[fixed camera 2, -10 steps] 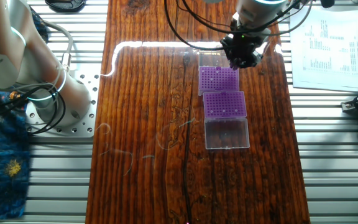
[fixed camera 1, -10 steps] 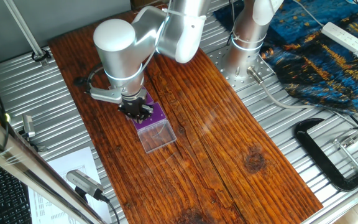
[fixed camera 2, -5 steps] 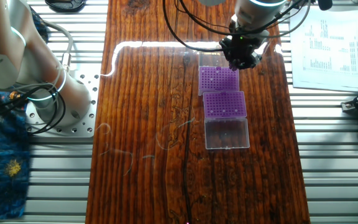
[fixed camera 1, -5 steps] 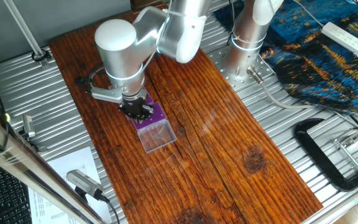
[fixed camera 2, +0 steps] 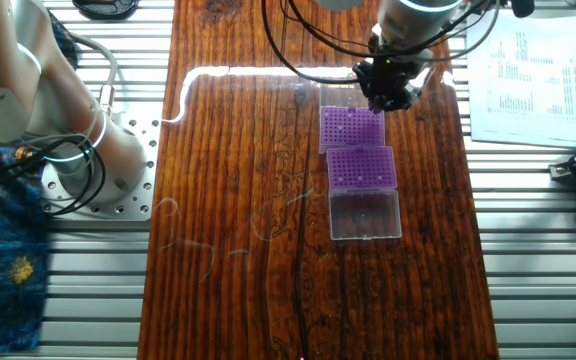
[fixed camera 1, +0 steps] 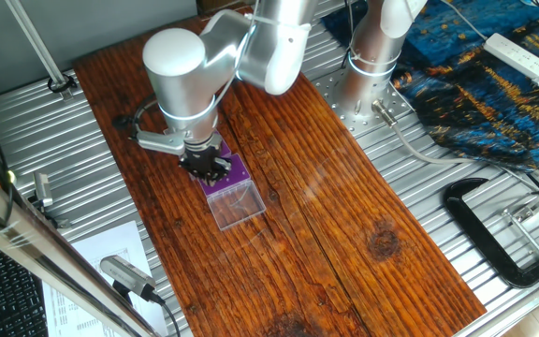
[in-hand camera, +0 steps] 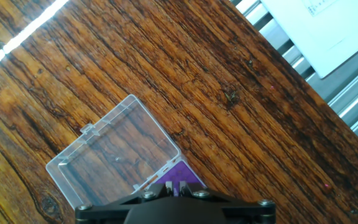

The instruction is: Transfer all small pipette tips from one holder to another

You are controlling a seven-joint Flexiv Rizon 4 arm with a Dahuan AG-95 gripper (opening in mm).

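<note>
Fingertips of the gripper [fixed camera 2: 388,98] sit low over the far corner of the first purple rack [fixed camera 2: 351,129], the one nearer the arm's reach; from the hand view only the dark fingertip block [in-hand camera: 174,190] shows at the bottom edge, pressed close together over a sliver of purple, so the jaws look narrow, though whether they pinch anything I cannot tell. Just beyond that rack, on the gripper's side, lies a clear open lid [in-hand camera: 114,158], flat on the wood and joined to the rack by a hinge. On the rack's other side, touching it end to end, is the second purple rack [fixed camera 2: 361,167], and past that a second clear lid [fixed camera 2: 365,214], also lying flat. The small pipette tips [fixed camera 2: 364,177] show only as a few pale dots on the racks' hole grids; how many stand in each I cannot make out. All four pieces form one line along the wooden board [fixed camera 2: 238,200]. Beside the board, on the metal table [fixed camera 2: 528,250], rests a printed sheet [fixed camera 2: 526,70], near the gripper. In the first fixed view the arm's white wrist [fixed camera 1: 181,70] hides most of the first rack.
</note>
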